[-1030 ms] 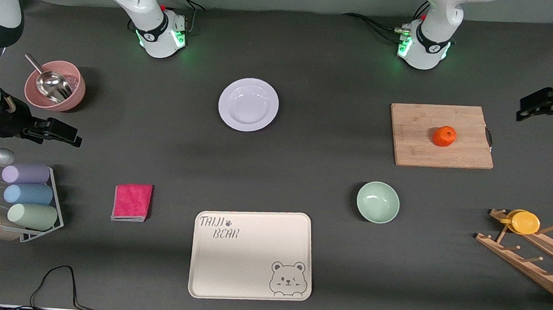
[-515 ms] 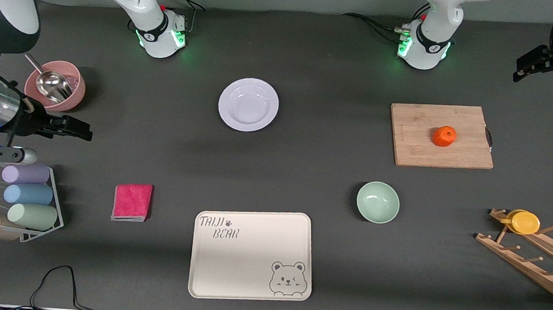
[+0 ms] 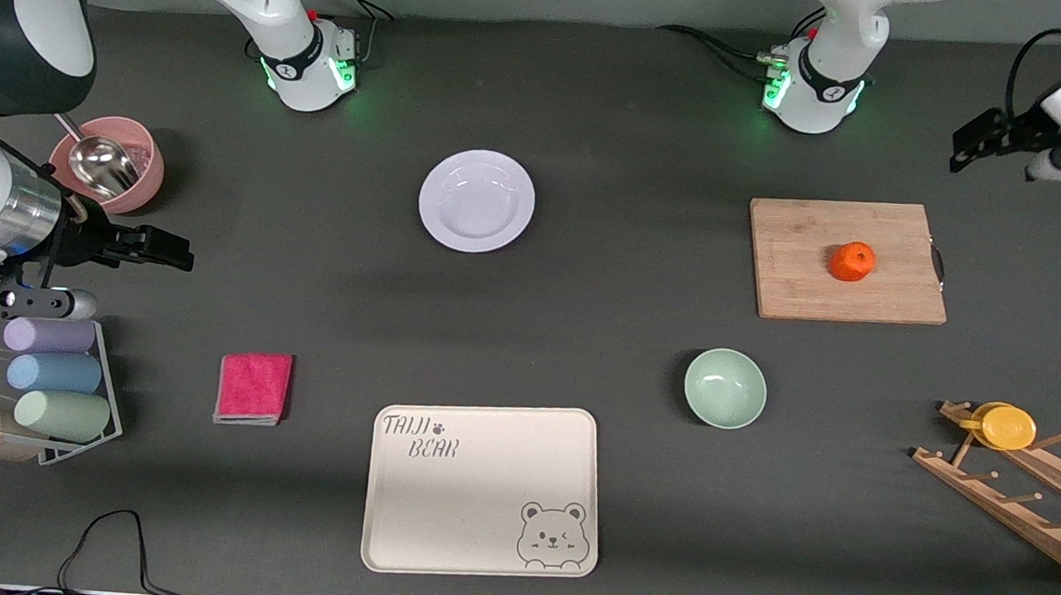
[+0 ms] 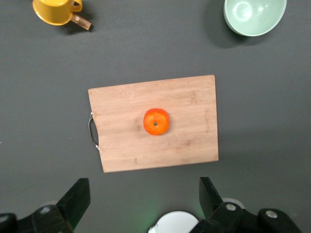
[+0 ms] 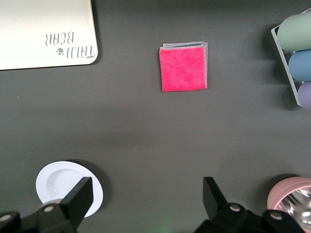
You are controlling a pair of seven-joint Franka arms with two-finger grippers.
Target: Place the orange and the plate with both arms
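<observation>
The orange (image 3: pixel 853 261) sits on a wooden cutting board (image 3: pixel 795 260) toward the left arm's end of the table; it also shows in the left wrist view (image 4: pixel 156 121). The white plate (image 3: pixel 477 200) lies on the table close to the right arm's base; it also shows in the right wrist view (image 5: pixel 51 187). My left gripper (image 3: pixel 968 149) is open and empty, high over the table's end beside the board (image 4: pixel 144 194). My right gripper (image 3: pixel 180 254) is open and empty, high over the table beside a pink bowl (image 5: pixel 146 194).
A pale green bowl (image 3: pixel 725 388) and a cream bear tray (image 3: pixel 483 488) lie nearer the front camera. A pink cloth (image 3: pixel 253 387), a pink bowl with a metal scoop (image 3: pixel 137 179), a rack of cups (image 3: pixel 49 376) and a wooden rack with a yellow cup (image 3: pixel 1007 426) stand around.
The left gripper has swung toward the arms' bases and in over the table. The right gripper has moved in toward the table's middle. The orange and plate have not moved.
</observation>
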